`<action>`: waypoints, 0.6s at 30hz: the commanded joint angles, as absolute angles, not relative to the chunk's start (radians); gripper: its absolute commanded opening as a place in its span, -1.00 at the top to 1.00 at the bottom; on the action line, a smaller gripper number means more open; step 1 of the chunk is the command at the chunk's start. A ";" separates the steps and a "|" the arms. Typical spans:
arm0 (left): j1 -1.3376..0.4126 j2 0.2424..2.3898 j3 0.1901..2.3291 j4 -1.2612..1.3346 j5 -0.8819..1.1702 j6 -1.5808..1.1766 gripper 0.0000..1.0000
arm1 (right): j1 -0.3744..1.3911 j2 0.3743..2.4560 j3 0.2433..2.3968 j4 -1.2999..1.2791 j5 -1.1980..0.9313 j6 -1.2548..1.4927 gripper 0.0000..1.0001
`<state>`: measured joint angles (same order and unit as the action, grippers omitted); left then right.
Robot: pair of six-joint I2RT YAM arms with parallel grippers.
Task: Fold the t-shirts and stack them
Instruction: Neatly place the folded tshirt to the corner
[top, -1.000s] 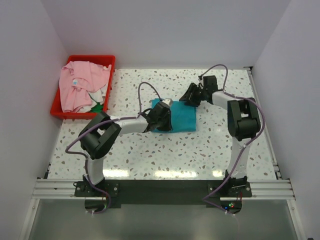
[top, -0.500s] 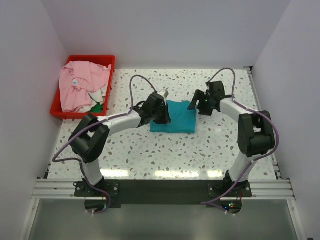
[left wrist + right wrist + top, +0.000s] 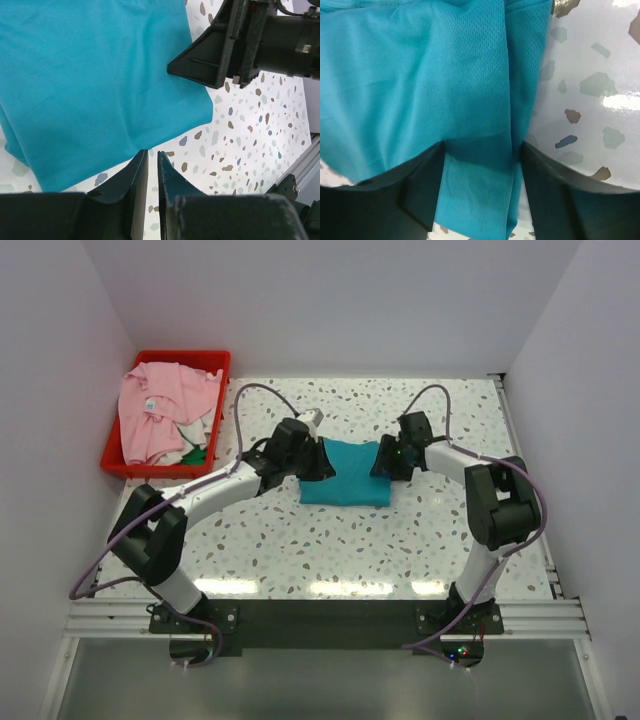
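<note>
Two end effectors flank the folded teal shirt in the middle of the counter. The left end effector shows a narrow, empty gap at the shirt's edge, while the right end effector stands wide, straddling a fold of its cloth. Farther back on the left, the pink shirt lies crumpled in the red bin.

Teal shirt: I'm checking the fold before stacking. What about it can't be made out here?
- Top view: left gripper and right gripper cover side edges of the teal shirt.
- Right wrist view: shirt runs past the frame; the top layer hides lower ones.
- Left wrist view: top and left edges cut it off.
</note>
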<state>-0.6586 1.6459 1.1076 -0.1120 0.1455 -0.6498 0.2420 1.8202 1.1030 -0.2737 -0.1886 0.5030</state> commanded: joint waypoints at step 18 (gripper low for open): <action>-0.620 1.424 1.045 -0.198 0.225 -0.575 0.63 | 0.236 1.861 1.242 -0.661 0.391 0.836 1.00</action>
